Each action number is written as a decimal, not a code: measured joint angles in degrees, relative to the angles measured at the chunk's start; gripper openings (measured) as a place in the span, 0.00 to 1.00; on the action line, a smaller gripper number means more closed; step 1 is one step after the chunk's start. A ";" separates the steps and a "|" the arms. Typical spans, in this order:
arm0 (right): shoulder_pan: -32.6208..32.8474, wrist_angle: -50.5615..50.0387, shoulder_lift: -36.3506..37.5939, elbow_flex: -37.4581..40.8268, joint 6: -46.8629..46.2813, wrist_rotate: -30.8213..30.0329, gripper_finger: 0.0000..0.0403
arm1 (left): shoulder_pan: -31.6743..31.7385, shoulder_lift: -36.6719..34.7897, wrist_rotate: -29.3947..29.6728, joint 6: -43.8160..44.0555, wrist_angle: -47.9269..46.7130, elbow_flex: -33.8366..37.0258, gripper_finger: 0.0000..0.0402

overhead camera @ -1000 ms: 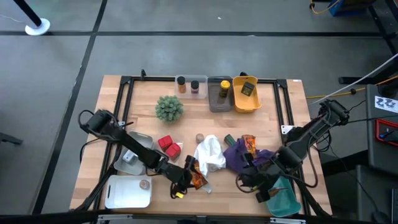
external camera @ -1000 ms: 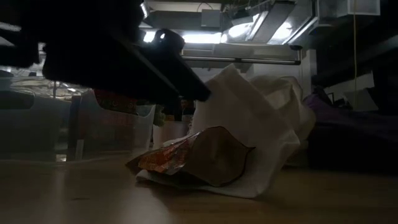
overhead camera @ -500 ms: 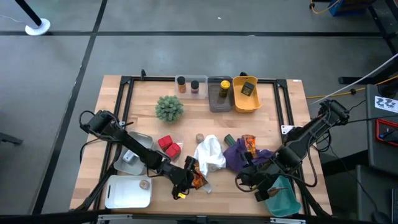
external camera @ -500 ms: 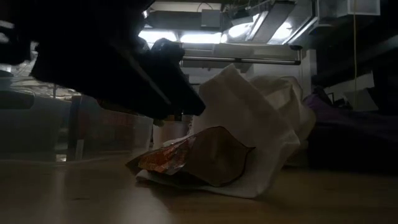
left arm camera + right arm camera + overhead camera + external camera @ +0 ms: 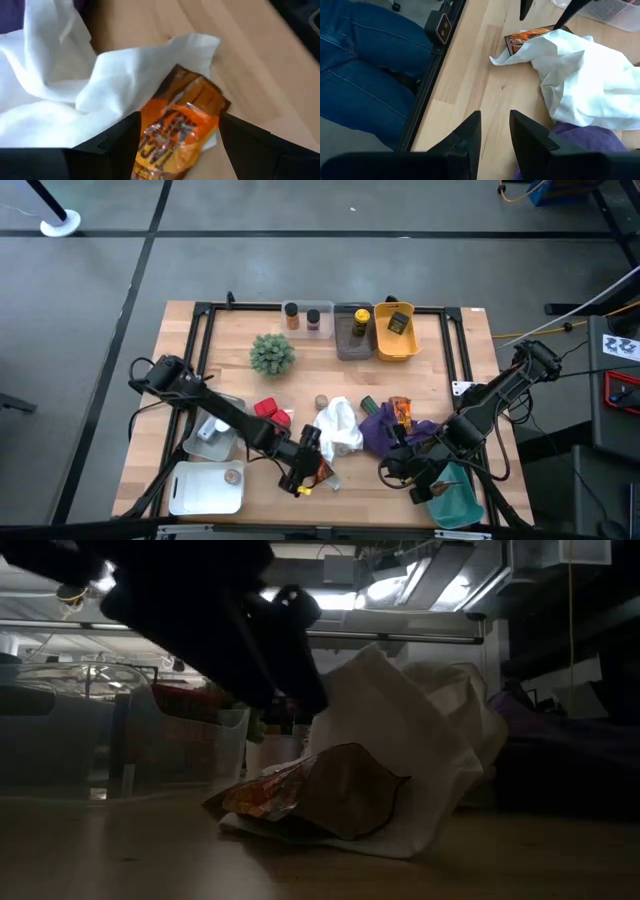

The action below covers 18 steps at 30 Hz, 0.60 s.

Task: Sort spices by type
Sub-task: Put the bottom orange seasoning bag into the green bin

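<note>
The left gripper (image 5: pixel 306 470) hangs with its fingers spread wide and nothing between them, directly over the orange-red foil packet (image 5: pixel 177 131), which lies flat at the table's near edge, on the edge of the white cloth (image 5: pixel 336 429). The packet's long axis runs between the two fingers, so closing should catch its narrow width. The right gripper (image 5: pixel 400 468), fingers partly apart and empty, waits well off to the right.

Orange foil packet (image 5: pixel 177 132) — flat, on the cloth
</note>
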<state>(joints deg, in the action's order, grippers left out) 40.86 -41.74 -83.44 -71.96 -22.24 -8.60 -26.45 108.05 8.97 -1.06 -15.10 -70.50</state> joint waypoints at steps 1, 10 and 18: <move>0.00 -0.05 0.00 0.00 0.01 0.00 0.26 | 0.24 0.23 0.00 -0.06 0.36 0.00 0.62; 0.00 -0.16 -0.07 0.07 0.55 0.00 0.26 | 2.23 3.44 0.14 -0.94 0.75 0.01 0.62; 0.00 0.17 -0.07 0.07 1.75 -0.45 0.26 | 2.66 6.05 -2.58 -3.15 1.07 -0.11 0.61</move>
<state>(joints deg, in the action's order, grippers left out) 40.86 -41.57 -83.50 -71.90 -20.49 -9.05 -23.79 114.10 6.39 -4.21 -14.03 -70.61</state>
